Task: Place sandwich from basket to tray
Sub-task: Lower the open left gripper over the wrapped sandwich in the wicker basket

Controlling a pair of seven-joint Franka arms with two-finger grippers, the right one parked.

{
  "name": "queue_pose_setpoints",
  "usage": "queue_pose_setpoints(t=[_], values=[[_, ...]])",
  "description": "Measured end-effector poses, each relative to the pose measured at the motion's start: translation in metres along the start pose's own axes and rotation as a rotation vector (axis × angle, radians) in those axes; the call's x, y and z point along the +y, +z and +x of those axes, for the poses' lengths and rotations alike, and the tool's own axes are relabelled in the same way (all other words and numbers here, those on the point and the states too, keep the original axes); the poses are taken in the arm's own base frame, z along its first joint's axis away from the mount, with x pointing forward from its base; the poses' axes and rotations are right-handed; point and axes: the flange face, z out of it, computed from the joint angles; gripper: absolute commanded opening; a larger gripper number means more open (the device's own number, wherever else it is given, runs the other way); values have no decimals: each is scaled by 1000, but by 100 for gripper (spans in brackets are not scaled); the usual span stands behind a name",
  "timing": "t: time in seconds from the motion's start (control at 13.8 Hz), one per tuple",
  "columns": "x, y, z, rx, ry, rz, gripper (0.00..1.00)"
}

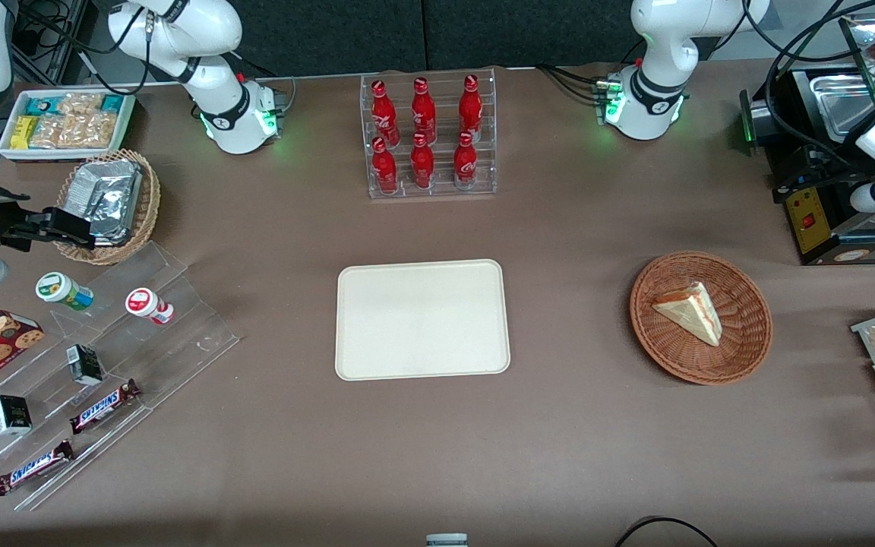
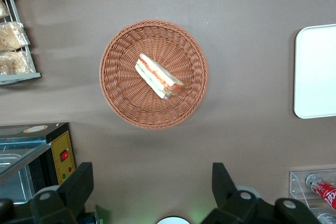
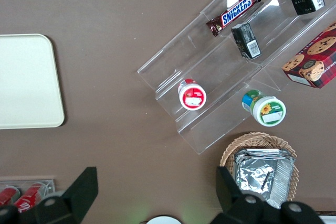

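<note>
Fingers [image 2: 79, 184] spread, gripper [image 2: 149, 184] above woven round basket [image 2: 121, 98] holding wedge sandwich [image 2: 157, 75].

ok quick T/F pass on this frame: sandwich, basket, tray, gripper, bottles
1. The sandwich lies in the basket. True.
2. The tray holds a bottle. False: nothing is on it.
3. The gripper is shut on the sandwich. False: it is open, high above the table, holding nothing.
4. Six red bottles stand in a clear rack. True.
5. The basket touches the tray. False: bare table lies between them.
</note>
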Motion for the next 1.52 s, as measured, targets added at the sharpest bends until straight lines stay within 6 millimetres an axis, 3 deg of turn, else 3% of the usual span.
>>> queue_pose_setpoints(t=[0.51, 0.72, 1.16, 1.3, 1.52], values=[[-4, 4, 2, -9, -27, -1, 100], [-9, 27, 5, -107, -241, 7, 100], [-9, 101, 42, -210, -499, 39, 100], [-9, 136, 53, -185, -621, 45, 100], [-7, 193, 54, -155, -720, 44, 100]])
